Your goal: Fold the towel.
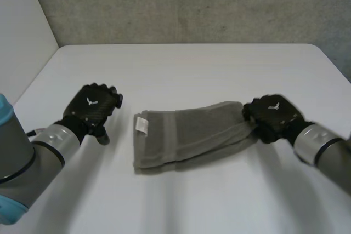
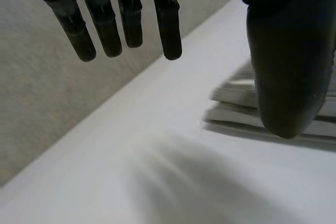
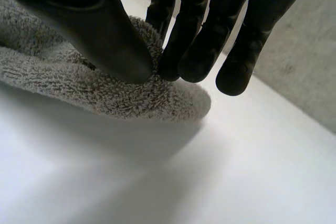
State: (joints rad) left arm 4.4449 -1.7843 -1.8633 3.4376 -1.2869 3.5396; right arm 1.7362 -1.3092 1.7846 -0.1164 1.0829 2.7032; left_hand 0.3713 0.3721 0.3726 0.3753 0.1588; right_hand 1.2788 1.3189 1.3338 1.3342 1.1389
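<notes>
- Towel (image 1: pixel 186 135): grey terry, lying near the middle of the white tabletop (image 1: pixel 192 64) as a long, narrow band that runs across between the two hands. It appears already doubled lengthwise, with layered edges along its near side.
- White label (image 1: pixel 142 125): on top at the band's left end, which lies flat and squared off.
- Right hand (image 1: pixel 272 114): at the band's right end. Its wrist view shows the thumb (image 3: pixel 100 35) pressed onto the pile from one side and the fingers (image 3: pixel 199 45) closing from the other, so the end is pinched between them. The cloth is slightly bunched and raised where it is held; the rest lies on the tabletop.
- Left hand (image 1: pixel 92 108): beside the labelled end but apart from it, touching no cloth. Its wrist view shows straight fingers (image 2: pixel 121 24) spread away from the thumb (image 2: pixel 289 77), holding nothing, with the towel's stacked edges just beyond the thumb.
- Judgement, arrangement: the pinch on the right end suits carrying that end over toward the labelled end to halve the band. The left hand seems stationed to steady that end.
- Judgement, progress: the lengthwise fold looks complete; the crosswise fold is not yet done.
- Risk: a pinch at one spot on a thick, layered end may let the lower layers slip or skew.
</notes>
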